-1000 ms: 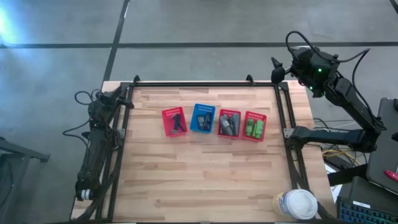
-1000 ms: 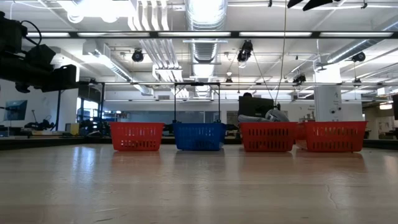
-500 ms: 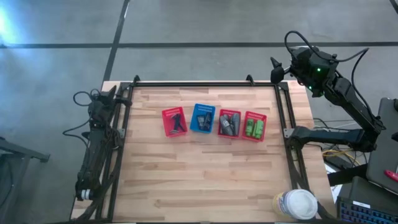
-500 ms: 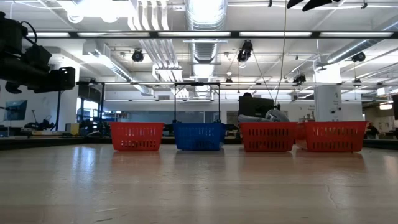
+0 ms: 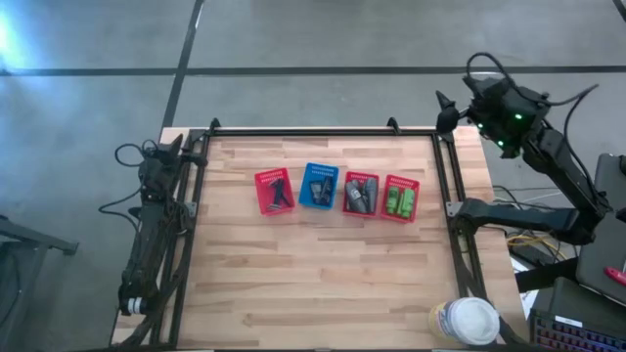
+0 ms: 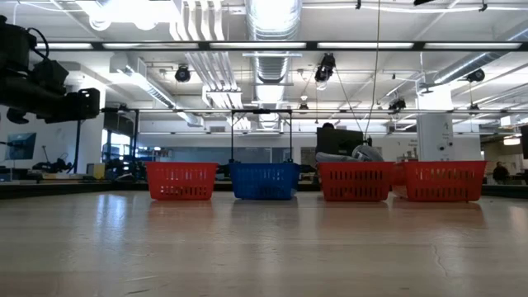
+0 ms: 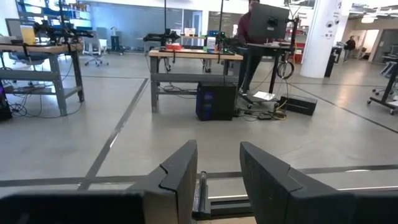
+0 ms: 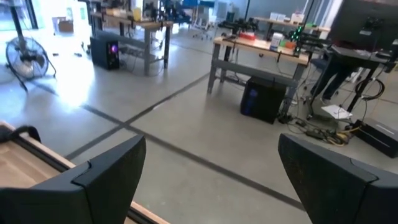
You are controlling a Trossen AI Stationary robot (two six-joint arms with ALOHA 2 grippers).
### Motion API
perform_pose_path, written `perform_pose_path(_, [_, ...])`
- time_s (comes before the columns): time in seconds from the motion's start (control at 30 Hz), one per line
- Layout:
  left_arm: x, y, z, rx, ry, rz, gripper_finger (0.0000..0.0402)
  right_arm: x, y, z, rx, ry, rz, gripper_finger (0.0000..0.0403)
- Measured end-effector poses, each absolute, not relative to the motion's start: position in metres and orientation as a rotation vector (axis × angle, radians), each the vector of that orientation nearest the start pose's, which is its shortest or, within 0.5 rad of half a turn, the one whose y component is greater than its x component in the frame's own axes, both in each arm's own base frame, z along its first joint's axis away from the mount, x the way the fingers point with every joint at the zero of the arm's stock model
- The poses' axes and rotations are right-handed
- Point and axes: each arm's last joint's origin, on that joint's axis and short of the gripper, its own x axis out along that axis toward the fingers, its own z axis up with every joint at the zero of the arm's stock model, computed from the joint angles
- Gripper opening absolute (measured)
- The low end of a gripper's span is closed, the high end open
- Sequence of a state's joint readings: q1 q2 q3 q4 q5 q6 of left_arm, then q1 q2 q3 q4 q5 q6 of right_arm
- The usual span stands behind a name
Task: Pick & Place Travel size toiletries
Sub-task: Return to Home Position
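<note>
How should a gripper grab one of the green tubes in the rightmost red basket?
Probably from above, jaws across a tube's middle: the green tubes seem to lie flat and lengthwise, and the walls of the red basket block a sideways approach.

You find no word, number or brand to read in any view; any print on the toiletries [image 5: 398,200] in the baskets [image 5: 319,168], mid-frame from above, is too small.

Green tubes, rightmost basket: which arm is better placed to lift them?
Right, likely: green tubes lie rightmost, nearer the right gripper at the far right corner than the left gripper at the left edge.
</note>
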State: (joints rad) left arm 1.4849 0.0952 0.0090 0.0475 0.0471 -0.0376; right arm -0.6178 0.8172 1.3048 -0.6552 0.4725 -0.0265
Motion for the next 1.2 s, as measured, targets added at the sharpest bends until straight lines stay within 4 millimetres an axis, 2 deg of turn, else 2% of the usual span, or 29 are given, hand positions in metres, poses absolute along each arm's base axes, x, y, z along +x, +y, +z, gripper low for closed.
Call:
perform_pose_path(0.3, [0.010,0.103,0.163,-0.063,0.006,1.438,0.0126,0.072,-0.067,0.454,-0.023,0.124,-1.088,0.0364])
perform_pose_path(0.37, [0.010,0.103,0.163,-0.063,0.007,1.438,0.0126,0.070,-0.066,0.454,-0.083,0.156,-1.086,0.0363])
perform_pose_path(0.47, [0.010,0.103,0.163,-0.063,0.007,1.438,0.0126,0.068,-0.063,0.447,-0.011,0.143,-1.076,0.0364])
perform_pose_path(0.57, [0.010,0.103,0.163,-0.063,0.007,1.438,0.0126,0.064,-0.060,0.428,0.088,0.096,-1.073,0.0364])
perform_pose_path(0.77, [0.010,0.103,0.163,-0.063,0.007,1.438,0.0126,0.055,-0.052,0.365,0.116,-0.064,-0.987,0.0364])
perform_pose_path(0.9, [0.010,0.103,0.163,-0.063,0.007,1.439,0.0126,0.057,-0.052,0.335,0.034,-0.177,-0.872,0.0364])
perform_pose_path(1.03, [0.010,0.103,0.163,-0.063,0.007,1.438,0.0126,0.058,-0.053,0.312,-0.149,-0.266,-0.771,0.0364])
perform_pose_path(1.13, [0.010,0.103,0.163,-0.063,0.007,1.438,0.0126,0.056,-0.054,0.296,-0.235,-0.305,-0.733,0.0364])
perform_pose_path(1.2, [0.010,0.103,0.163,-0.063,0.007,1.438,0.0126,0.051,-0.056,0.290,-0.248,-0.341,-0.766,0.0364])
